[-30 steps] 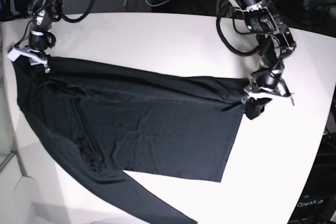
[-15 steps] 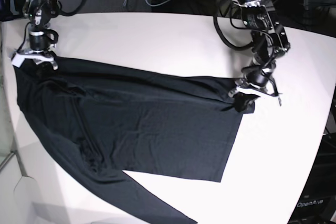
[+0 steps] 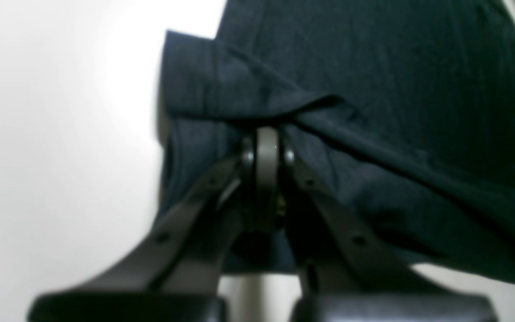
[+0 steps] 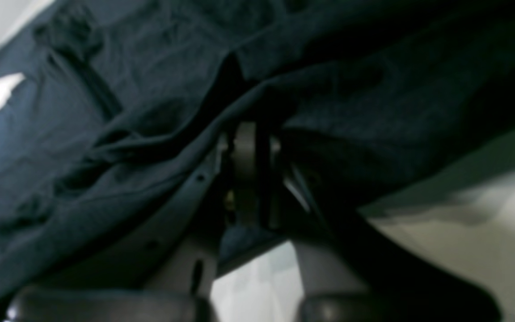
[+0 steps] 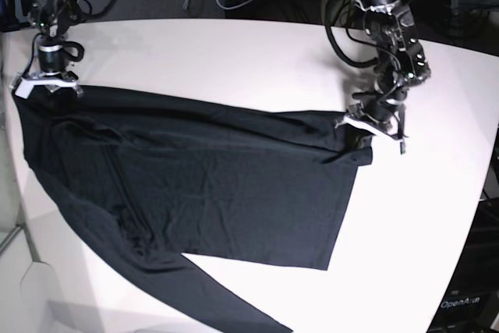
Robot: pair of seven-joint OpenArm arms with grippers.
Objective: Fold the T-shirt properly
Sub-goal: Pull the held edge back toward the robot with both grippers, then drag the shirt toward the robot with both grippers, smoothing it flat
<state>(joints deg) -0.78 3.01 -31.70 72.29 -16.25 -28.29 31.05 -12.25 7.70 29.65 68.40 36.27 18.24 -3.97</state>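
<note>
Both grippers shifted up-table | left gripper (image 5: 373, 125) and right gripper (image 5: 45, 86) clamp T-shirt (image 5: 218, 185) corners

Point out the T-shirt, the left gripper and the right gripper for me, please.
T-shirt (image 5: 226, 193): base view, on the flat middle of the body panel.
left gripper (image 3: 267, 134): left wrist view, at the closed fingertips pinching a fabric fold.
right gripper (image 4: 245, 129): right wrist view, at the closed fingertips under the bunched edge.
</note>
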